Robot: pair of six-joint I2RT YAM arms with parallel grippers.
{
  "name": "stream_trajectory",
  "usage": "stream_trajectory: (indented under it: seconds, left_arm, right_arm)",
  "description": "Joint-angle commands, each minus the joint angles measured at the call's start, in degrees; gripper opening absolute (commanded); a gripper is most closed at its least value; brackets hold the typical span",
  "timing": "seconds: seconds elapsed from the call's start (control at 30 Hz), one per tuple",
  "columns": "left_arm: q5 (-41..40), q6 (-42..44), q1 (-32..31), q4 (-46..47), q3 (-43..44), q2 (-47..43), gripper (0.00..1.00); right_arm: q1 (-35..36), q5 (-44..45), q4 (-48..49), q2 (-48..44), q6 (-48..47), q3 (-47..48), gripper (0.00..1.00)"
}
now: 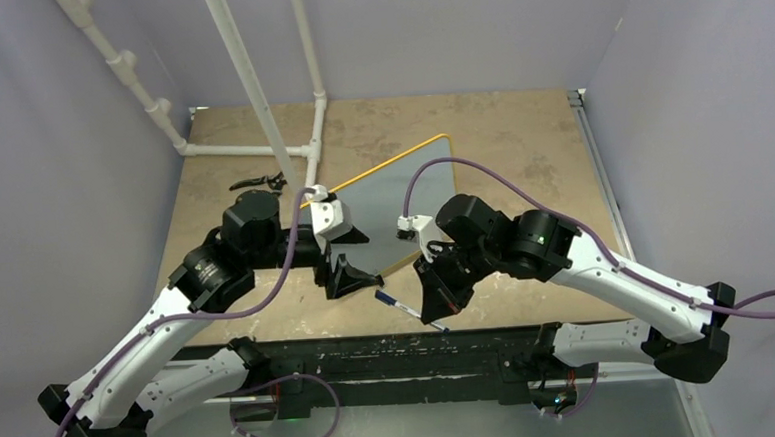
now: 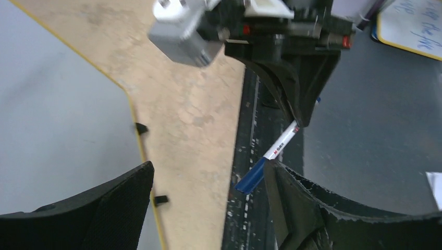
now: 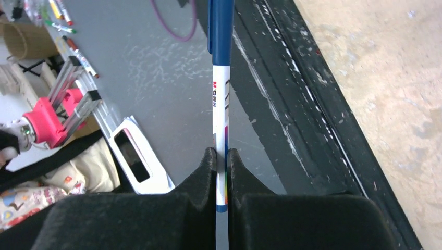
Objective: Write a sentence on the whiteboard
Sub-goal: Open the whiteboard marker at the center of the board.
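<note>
The whiteboard (image 1: 394, 183), with a thin yellow rim, lies tilted at the table's middle. Its face looks grey and bare, and no sentence shows on it. In the left wrist view its rim and black feet (image 2: 136, 136) run down the left. My right gripper (image 1: 431, 311) is shut on a white marker with a blue cap (image 1: 400, 303), held high near the table's front edge. In the right wrist view the fingers (image 3: 221, 156) pinch the barrel's rear end and the cap (image 3: 220, 26) points away. My left gripper (image 2: 208, 179) is open, and its right fingertip (image 2: 284, 179) is next to the marker's cap (image 2: 255, 177).
White pipes (image 1: 246, 86) stand at the back left, with a small black tool (image 1: 258, 182) near their foot. A black rail (image 1: 401, 353) runs along the front edge. Another white board with blue handwriting (image 2: 412, 26) lies off the table. Grey walls close both sides.
</note>
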Motion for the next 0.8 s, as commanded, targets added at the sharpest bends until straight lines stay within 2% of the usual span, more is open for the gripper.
stream_trajectory:
  seconds: [0.0,0.17,0.43,0.6,0.77]
  left_arm:
    - [5.58,-0.38,-3.01,-3.04,-0.77,1.48,0.76]
    - [1.01,1.20,-9.13,-7.02,-1.00,3.06,0.76]
    - [-0.86,2.33,-15.05,-8.36,-1.97,6.43,0.77]
    - [-1.78,2.62,-16.23,-7.69,-2.52,7.05,0.66]
    - [-4.29,3.07,-17.56,-7.89,-3.04,7.75,0.65]
  right_arm:
    - [-0.89,-7.79,5.93,-2.20,-3.77,-0.48,0.00]
    - [-3.80,-9.84,6.04,-1.32,-6.34,-1.56,0.00]
    - [-6.81,-13.88,5.99,-0.25,-9.18,-2.75,0.00]
    - [-6.81,-14.70,5.91,-0.35,-9.27,-2.31,0.00]
    - [-6.81,-16.40,6.17,-0.26,-9.36,-2.35,0.00]
